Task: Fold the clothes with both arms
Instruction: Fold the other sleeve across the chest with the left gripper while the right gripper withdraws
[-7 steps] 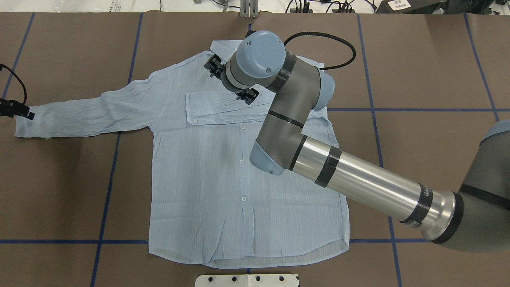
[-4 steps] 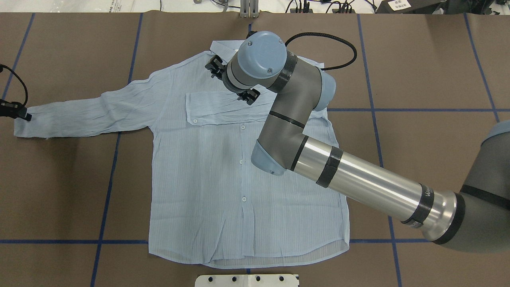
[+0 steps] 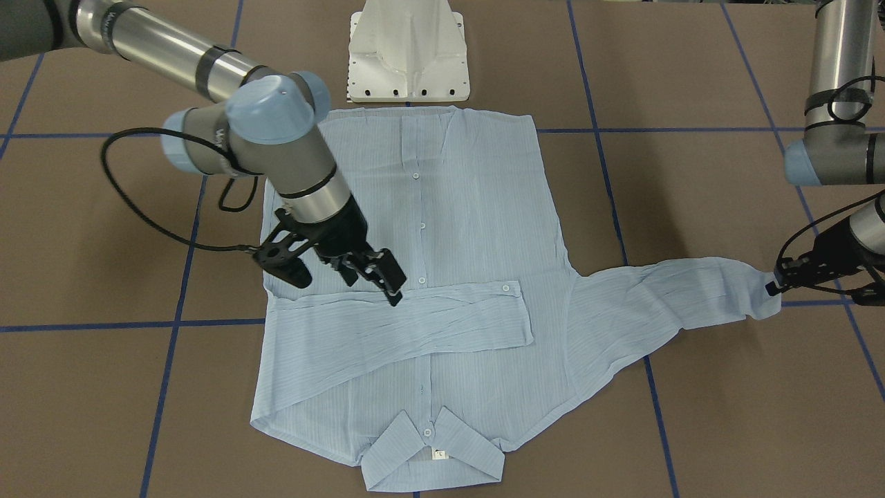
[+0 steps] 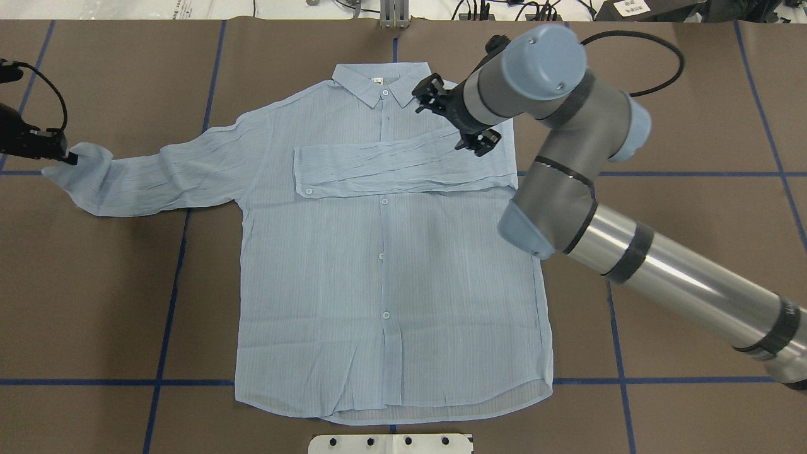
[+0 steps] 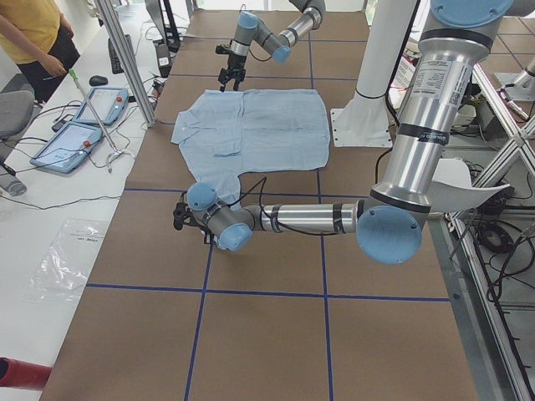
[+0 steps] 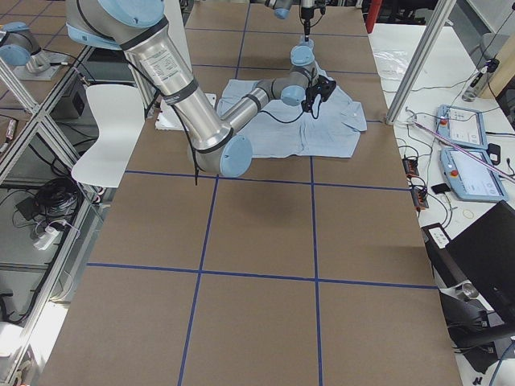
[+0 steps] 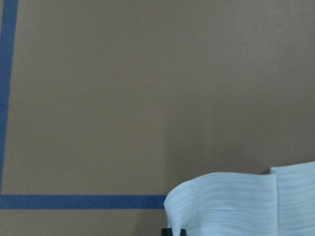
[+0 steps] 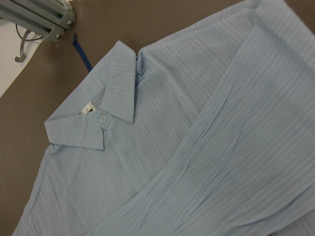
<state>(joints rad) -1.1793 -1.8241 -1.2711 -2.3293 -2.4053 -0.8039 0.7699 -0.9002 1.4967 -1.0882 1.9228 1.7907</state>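
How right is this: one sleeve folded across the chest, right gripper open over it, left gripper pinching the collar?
Not the collar. The left gripper pinches the cuff of the shirt's outstretched sleeve, as the overhead exterior view shows. Rest stands.

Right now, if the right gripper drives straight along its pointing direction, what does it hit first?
The shirt: the open right gripper points down at the folded sleeve across the chest, near the collar. Height above the cloth is unclear.
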